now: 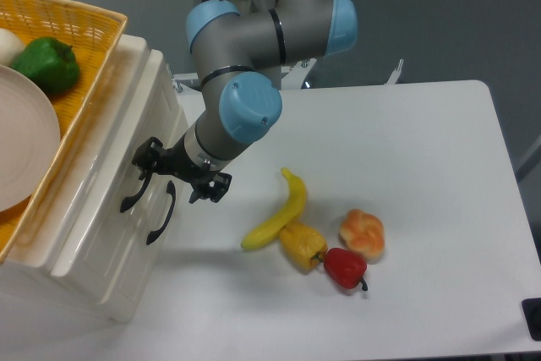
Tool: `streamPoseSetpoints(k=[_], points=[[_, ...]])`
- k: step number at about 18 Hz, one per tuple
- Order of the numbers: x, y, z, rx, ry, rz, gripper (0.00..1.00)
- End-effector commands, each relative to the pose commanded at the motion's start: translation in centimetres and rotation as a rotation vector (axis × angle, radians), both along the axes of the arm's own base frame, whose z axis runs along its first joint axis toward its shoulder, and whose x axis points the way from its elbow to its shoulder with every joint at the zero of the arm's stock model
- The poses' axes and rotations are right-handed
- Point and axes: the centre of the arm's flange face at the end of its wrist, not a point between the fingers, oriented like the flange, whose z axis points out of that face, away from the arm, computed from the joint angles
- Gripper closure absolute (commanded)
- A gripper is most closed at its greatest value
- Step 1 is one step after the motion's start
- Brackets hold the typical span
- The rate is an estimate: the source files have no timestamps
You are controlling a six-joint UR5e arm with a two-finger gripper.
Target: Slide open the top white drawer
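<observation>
The white drawer cabinet (pixel 101 234) stands at the left, its front facing right. The top white drawer (pixel 114 158) looks closed; its black curved handle (pixel 131 199) lies on the left part of the front. The lower drawer's black handle (pixel 161 219) lies just to its right. My gripper (pixel 177 173) points at the cabinet front, right at the upper ends of the two handles. Its black fingers (pixel 146 158) are spread apart and hold nothing that I can see. Whether a finger touches the top handle is unclear.
A wicker basket (pixel 84 19) sits on the cabinet with a white plate (pixel 21 141) and a green pepper (pixel 46 65). On the table to the right lie a banana (pixel 279 213), a yellow pepper (pixel 303 245), a red pepper (pixel 345 268) and a bread roll (pixel 363 232).
</observation>
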Motion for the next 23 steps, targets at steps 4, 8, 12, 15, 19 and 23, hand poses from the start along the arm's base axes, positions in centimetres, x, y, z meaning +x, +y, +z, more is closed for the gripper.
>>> streamPoseSetpoints(k=[4,8,12,15,19,23], points=[[-0.4,-0.2,0.2,-0.014,0.036,-0.012,0.00],[-0.8,-0.5,0.0,-0.031,0.057,-0.012,0.00],[-1.2,-0.7,0.1,-0.030,0.060,-0.006,0.00],[-2.2,-1.2,0.2,-0.031,0.062,0.012,0.00],[-3.7,-1.9,0.5,-0.026,0.064,0.038,0.00],[-5.0,-2.6,0.4,-0.027,0.064,0.060,0.00]])
